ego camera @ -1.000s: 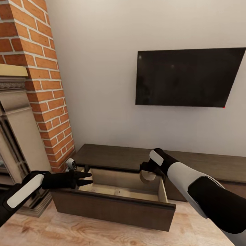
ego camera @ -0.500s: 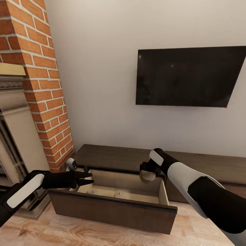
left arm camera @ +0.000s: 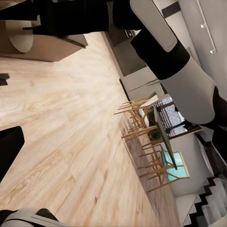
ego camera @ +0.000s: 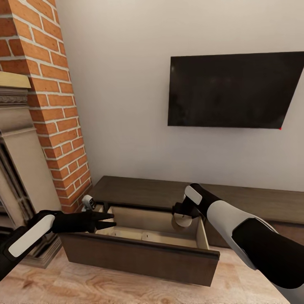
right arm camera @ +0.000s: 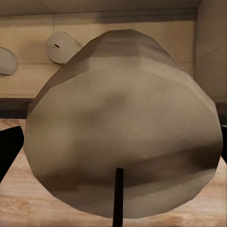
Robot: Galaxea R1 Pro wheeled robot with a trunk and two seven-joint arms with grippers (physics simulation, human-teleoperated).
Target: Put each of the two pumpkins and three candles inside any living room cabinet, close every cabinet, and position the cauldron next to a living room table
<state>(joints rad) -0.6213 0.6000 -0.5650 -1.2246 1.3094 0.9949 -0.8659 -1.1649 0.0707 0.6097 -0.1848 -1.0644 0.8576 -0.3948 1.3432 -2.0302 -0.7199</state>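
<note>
Between the right pincer's [ego camera: 182, 219] fingers sits a clamped beige candle [right arm camera: 123, 127], above the cabinet's [ego camera: 139, 257] open drawer; left pincer [ego camera: 110, 220] gapes empty.

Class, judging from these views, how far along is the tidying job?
Done: the cabinet drawer stands open, with two candles lying inside. In hand: the right gripper holds the third candle above it. Left: release it, close the drawer, and deal with the pumpkins and cauldron.

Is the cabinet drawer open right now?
Open. The drawer is pulled out from the cabinet, its pale interior exposed, with the right gripper holding a candle above it.
</note>
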